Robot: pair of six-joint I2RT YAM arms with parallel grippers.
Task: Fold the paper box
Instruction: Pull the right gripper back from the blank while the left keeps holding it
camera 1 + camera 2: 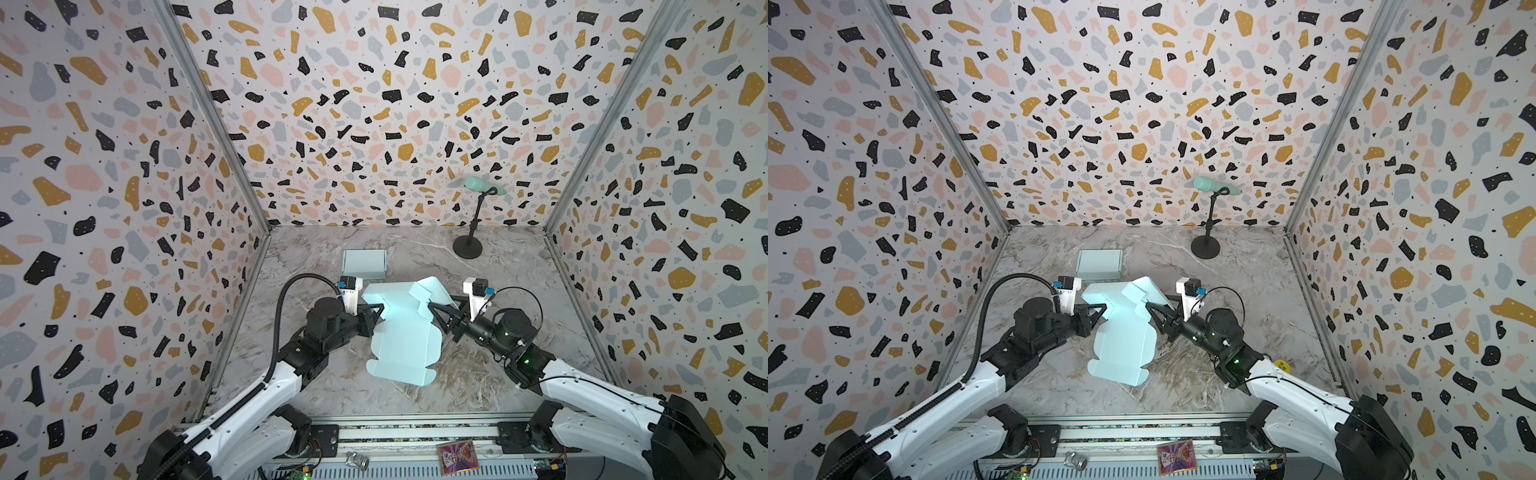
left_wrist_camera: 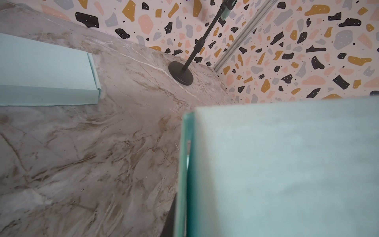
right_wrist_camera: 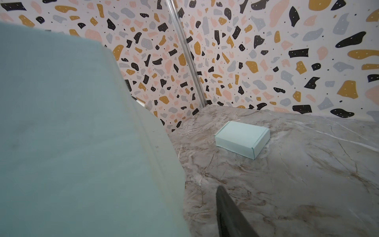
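The paper box (image 1: 405, 336) (image 1: 1125, 345) is a pale blue cardboard blank held up above mid-table, its far end folded up into walls and flaps. My left gripper (image 1: 380, 309) (image 1: 1104, 309) is shut on the raised left wall, which fills the left wrist view as a blurred panel (image 2: 287, 164). My right gripper (image 1: 440, 302) (image 1: 1157, 302) stands open astride the raised right flap (image 3: 71, 133). One dark finger (image 3: 227, 211) shows clear of the card; the other is hidden behind it.
A finished pale blue box (image 1: 364, 264) (image 1: 1099, 264) (image 2: 45, 71) (image 3: 242, 138) sits closed behind the blank. A black microphone stand (image 1: 468, 249) (image 1: 1205, 249) (image 2: 181, 72) is at the back right. Patterned walls enclose three sides.
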